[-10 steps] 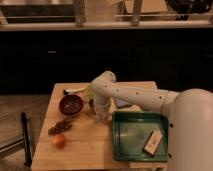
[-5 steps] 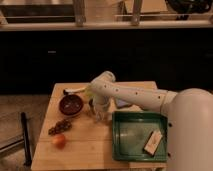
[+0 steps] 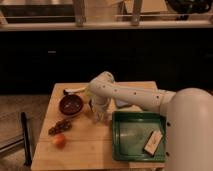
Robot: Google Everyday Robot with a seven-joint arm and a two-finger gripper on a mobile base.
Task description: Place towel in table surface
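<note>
My white arm reaches from the right across the wooden table [image 3: 85, 150]. The gripper [image 3: 98, 117] points down just above the table top, between the brown bowl [image 3: 71, 105] and the green tray [image 3: 131, 150]. A pale cloth-like patch, which may be the towel [image 3: 125, 105], lies on the table behind the forearm and is partly hidden by it. I cannot tell what the gripper holds.
A bunch of dark grapes [image 3: 60, 126] and an orange [image 3: 60, 141] lie at the front left. A banana [image 3: 74, 90] lies behind the bowl. A tan and white packet [image 3: 152, 142] lies in the tray. A dark counter stands behind the table.
</note>
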